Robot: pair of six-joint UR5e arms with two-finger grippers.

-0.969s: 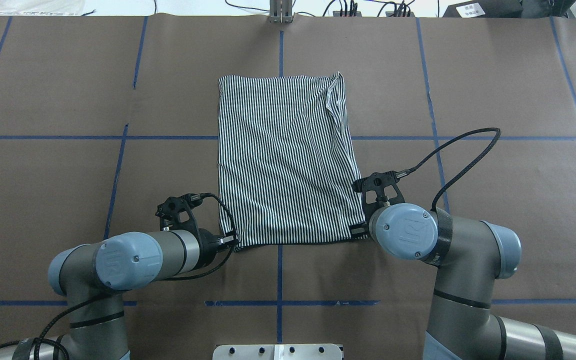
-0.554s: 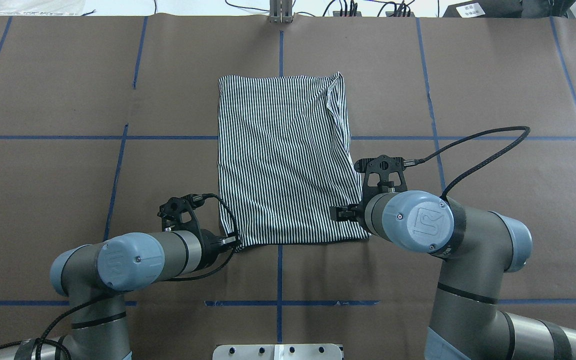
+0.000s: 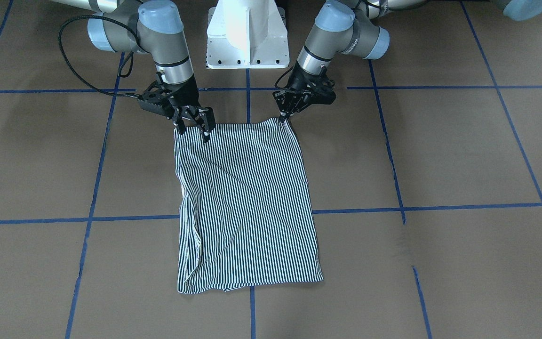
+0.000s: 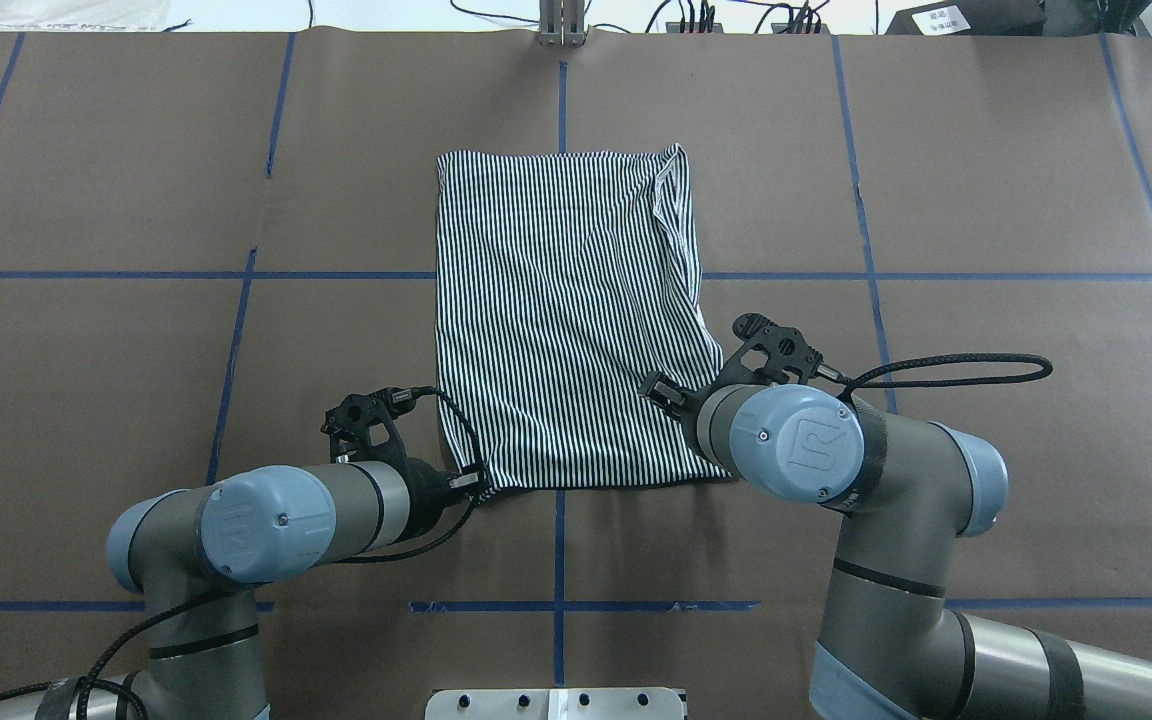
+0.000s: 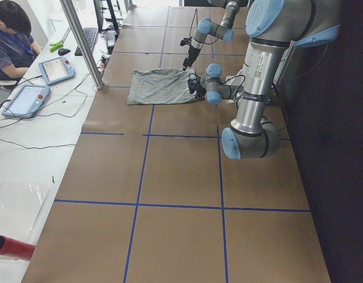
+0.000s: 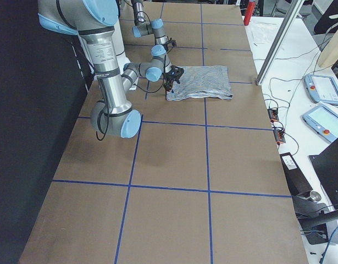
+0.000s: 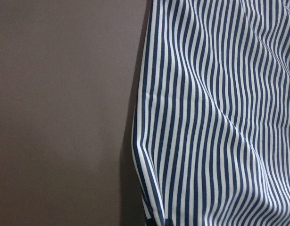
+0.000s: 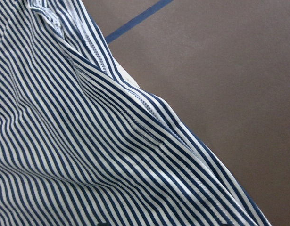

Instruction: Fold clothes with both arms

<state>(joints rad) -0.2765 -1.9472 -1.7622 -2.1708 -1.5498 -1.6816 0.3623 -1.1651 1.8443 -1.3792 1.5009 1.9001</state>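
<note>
The striped polo shirt (image 4: pixel 566 320) lies folded into a tall rectangle on the brown table, its collar and placket hidden. It also shows in the front-facing view (image 3: pixel 247 202). My left gripper (image 4: pixel 479 487) is low at the shirt's near left corner, and in the front-facing view (image 3: pixel 282 117) its fingers are pinched shut on that corner. My right gripper (image 4: pixel 656 390) hovers over the shirt's near right part. In the front-facing view (image 3: pixel 194 131) its fingers are spread open and empty, just above the cloth. Both wrist views show only striped fabric (image 7: pixel 220 117) and table.
The white pedestal base (image 3: pixel 246 33) stands at the near table edge between the arms. Blue tape lines (image 4: pixel 86 274) cross the brown cover. A metal post (image 5: pixel 81 41) and a side table with tablets and a seated operator (image 5: pixel 10 35) lie beyond the far edge.
My right gripper has left the shirt's near right corner and moved up and inward over the cloth, turning as it went. My left gripper has stayed at the near left corner.
</note>
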